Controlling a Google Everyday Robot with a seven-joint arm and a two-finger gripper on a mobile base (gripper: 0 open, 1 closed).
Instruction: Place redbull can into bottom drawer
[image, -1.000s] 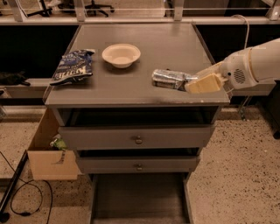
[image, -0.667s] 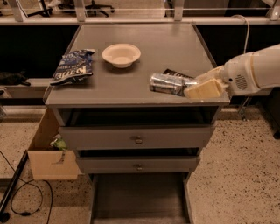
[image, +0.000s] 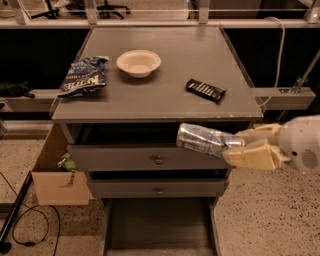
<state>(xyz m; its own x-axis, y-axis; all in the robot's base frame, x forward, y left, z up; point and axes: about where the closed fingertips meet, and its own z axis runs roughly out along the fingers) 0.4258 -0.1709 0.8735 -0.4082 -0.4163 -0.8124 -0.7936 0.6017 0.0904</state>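
Note:
The redbull can (image: 202, 138) is a slim silvery-blue can held sideways in the air in front of the cabinet's upper drawers. My gripper (image: 239, 147) comes in from the right and is shut on the can's right end, its cream fingers (image: 255, 156) around it. The bottom drawer (image: 159, 229) is pulled open below, its grey inside visible and nothing in it. The can hangs well above that drawer, about level with the top drawer front (image: 150, 158).
On the grey cabinet top (image: 165, 100) lie a blue chip bag (image: 83, 76), a cream bowl (image: 138, 62) and a dark candy bar (image: 205, 90). A cardboard box (image: 56, 175) stands at the cabinet's left. Cables lie on the speckled floor at lower left.
The can has been lifted off the cabinet top and carried down and forward, off the front edge. The candy bar it lay next to now shows fully.

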